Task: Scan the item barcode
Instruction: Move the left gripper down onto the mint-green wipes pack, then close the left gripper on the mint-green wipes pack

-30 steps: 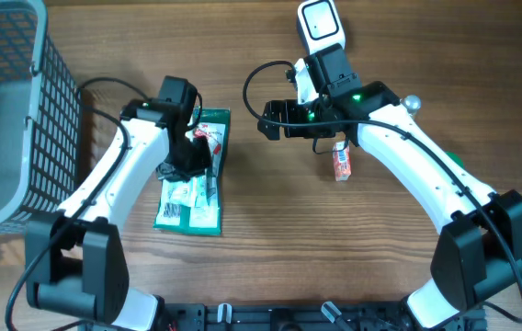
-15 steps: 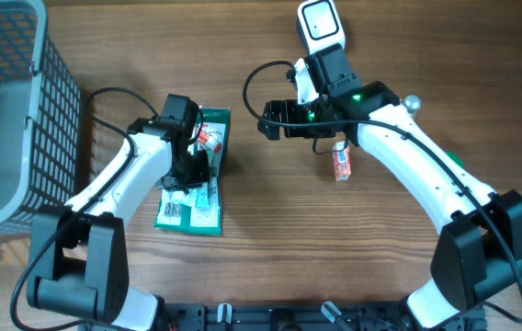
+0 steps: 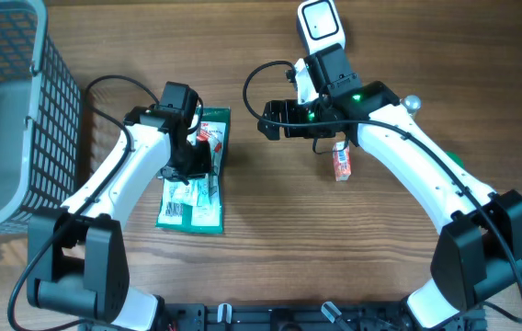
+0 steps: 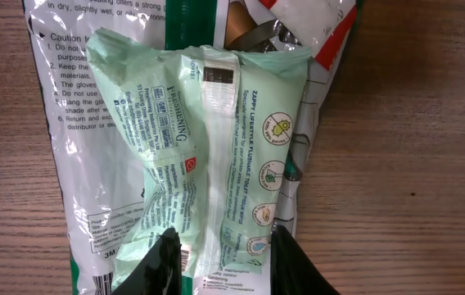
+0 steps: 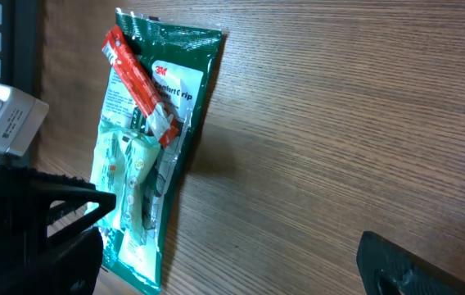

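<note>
looking at a pale green pack [image 4: 216, 156] lying lengthwise on top of a bigger glove bag [image 4: 85, 139], both down on the counter [image 4: 413, 164]. got the left tool [image 4: 224, 256] just above the pack's near end, fingers part open. spotting a red strip [image 5: 138, 82] at the bag's far end. seeing the right tool [image 3: 268, 124] near the bag, spread wide, holding nothing. a white scanner [image 3: 319, 23] up top, an orange box [image 3: 342, 164] by the right arm [image 3: 426, 175], a wire basket [image 3: 59, 119] far left.
</note>
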Motion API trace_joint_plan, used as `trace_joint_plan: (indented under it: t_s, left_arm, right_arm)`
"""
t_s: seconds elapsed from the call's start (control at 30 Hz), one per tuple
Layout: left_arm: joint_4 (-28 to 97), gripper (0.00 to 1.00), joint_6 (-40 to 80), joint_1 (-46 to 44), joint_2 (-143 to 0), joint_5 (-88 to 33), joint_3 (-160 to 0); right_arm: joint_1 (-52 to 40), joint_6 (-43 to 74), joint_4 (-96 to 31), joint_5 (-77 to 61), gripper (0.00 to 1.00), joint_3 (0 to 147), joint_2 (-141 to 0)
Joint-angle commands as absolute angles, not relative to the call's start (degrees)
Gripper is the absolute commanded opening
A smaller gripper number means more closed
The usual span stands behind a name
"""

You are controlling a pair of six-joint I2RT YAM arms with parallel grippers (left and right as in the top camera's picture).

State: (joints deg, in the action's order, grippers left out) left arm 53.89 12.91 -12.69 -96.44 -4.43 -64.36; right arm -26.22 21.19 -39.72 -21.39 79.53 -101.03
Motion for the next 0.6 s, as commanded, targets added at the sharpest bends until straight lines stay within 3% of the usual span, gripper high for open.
trace_joint_plan:
  t_s: [0.0, 0.27, 0.33, 0.57]
  left_arm:
    - [53.34, 0.23, 12.40, -12.53, -97.89, -5.32, -64.73]
    - [51.31, 0.22, 12.64, -12.51, -105.27, -2.63, -64.73]
    - [50.06, 0.28, 12.86, -12.51, -108.51, -1.91, -64.73]
    - [53.30, 0.32, 12.84, -12.51, -110.19, -2.11, -65.82]
  right_arm:
    - [-26.35, 21.41, -39.55, -20.93, 0.99, 79.09, -101.84]
    - [-26.35, 21.41, -39.55, -20.58, 1.00, 79.09, -101.84]
    - [-26.35, 21.41, -39.55, -20.58, 0.99, 79.09, -101.84]
    - [-26.35, 21.43, -39.55, -20.58, 1.00, 79.09, -101.84]
